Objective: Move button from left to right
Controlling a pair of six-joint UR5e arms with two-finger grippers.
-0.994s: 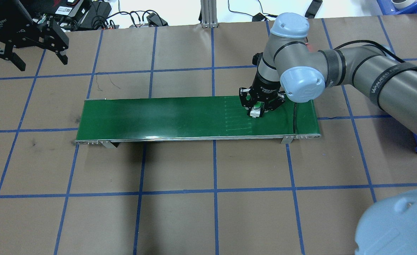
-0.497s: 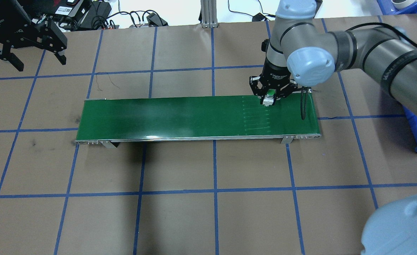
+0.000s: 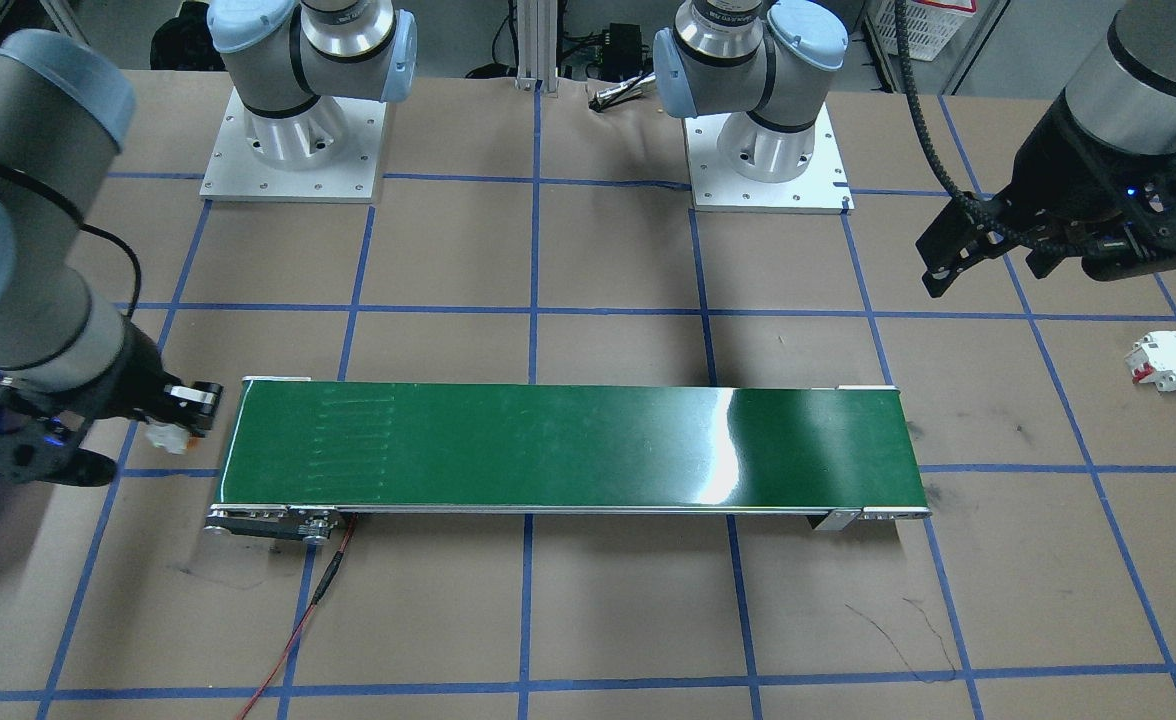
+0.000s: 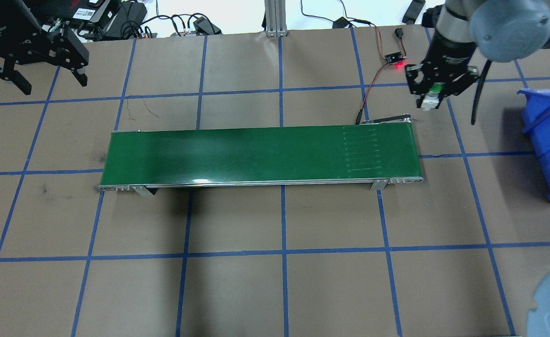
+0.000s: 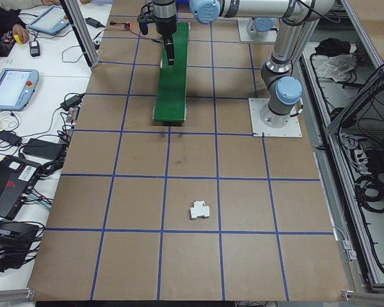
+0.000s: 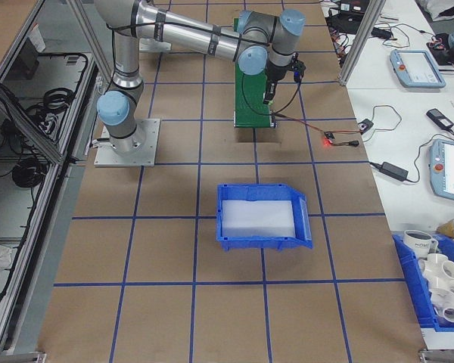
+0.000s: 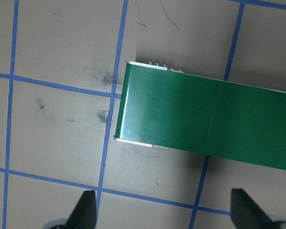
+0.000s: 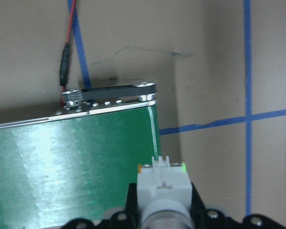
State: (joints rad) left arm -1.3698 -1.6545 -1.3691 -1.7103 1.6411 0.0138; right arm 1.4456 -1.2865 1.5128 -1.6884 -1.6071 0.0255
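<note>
Green-capped, the button [image 4: 431,96] sat clamped between the fingers of the right gripper [image 4: 432,97], base pointing down, held in the air just past the belt's [image 4: 261,154] right end and above the paper-covered table [image 4: 275,281]. Well apart on the far side, the left gripper [image 4: 41,77] hung with jaws spread wide, holding nothing.

Glossy green belt [image 4: 256,152], matt brown paper table [image 4: 275,281], white plastic button [image 8: 163,183], shiny metal collar.
</note>
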